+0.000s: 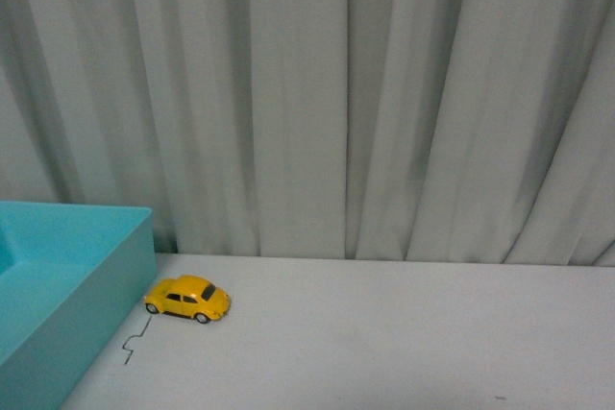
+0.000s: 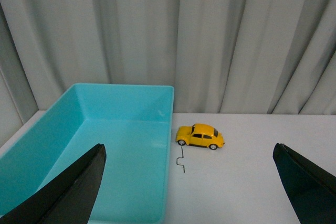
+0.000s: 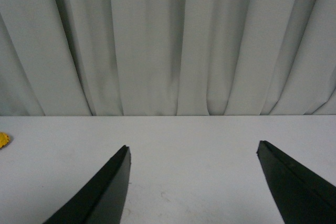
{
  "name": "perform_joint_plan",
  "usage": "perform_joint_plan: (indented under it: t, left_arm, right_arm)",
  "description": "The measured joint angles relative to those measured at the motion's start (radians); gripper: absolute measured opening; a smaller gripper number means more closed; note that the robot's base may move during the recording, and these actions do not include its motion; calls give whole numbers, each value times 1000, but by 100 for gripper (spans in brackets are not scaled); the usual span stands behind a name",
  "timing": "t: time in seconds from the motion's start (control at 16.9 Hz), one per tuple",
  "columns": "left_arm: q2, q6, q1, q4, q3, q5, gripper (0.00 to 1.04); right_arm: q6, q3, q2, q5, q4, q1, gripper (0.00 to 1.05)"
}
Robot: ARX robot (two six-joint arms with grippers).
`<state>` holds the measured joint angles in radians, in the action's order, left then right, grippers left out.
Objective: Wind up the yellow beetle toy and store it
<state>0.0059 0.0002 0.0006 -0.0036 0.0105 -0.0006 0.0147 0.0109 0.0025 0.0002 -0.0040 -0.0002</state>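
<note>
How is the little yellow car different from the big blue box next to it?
The yellow beetle toy is far smaller than the blue box. The toy is rounded with black wheels; the box is a straight-walled open rectangle. The toy is glossy yellow, the box turquoise blue. Both sit on the white table, close together, the toy outside the box.

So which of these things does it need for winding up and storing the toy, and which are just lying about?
For the job: yellow beetle toy; turquoise bin, probably its storage place; left claw and right claw, both open.

Just there: thin dark squiggle beside the toy (wire or mark, unclear); grey curtain; white table.
</note>
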Motion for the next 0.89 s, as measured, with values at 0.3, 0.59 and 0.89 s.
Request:
perform_joint_plan:
  t: [0.3,0.59,0.89]
  left_arm:
    - [103,-98,-27,-244,91,-71,98]
    - [637,-307,-49,-80,377,-109,98]
    - [1339,-65,-81,192,746,-37,98]
  right_arm:
    - [0,0,0,1,0,0,98]
    - [0,0,0,0,0,0,98]
    - [0,0,1,0,0,0,98]
